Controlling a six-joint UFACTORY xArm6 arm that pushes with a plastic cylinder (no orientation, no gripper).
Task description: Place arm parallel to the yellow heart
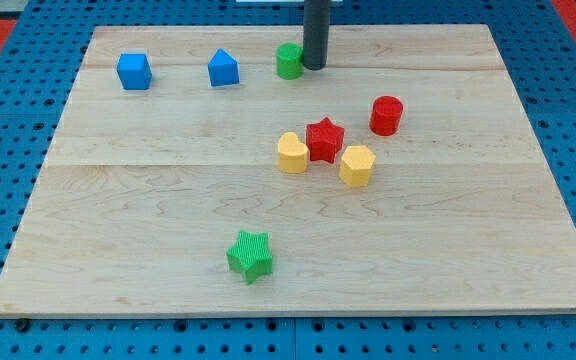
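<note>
The yellow heart (pixel 292 153) lies near the board's middle, touching the red star (pixel 324 139) on its right. A yellow hexagon (pixel 357 165) sits just right of the star. My tip (pixel 314 66) is at the view's top, right beside the green cylinder (pixel 289 61), well above the yellow heart and slightly to its right. The rod rises straight out of the view's top edge.
A blue cube (pixel 134 71) and a blue house-shaped block (pixel 224 69) stand at the view's top left. A red cylinder (pixel 386 115) is right of centre. A green star (pixel 250 256) lies low in the view. The wooden board (pixel 468 250) rests on blue pegboard.
</note>
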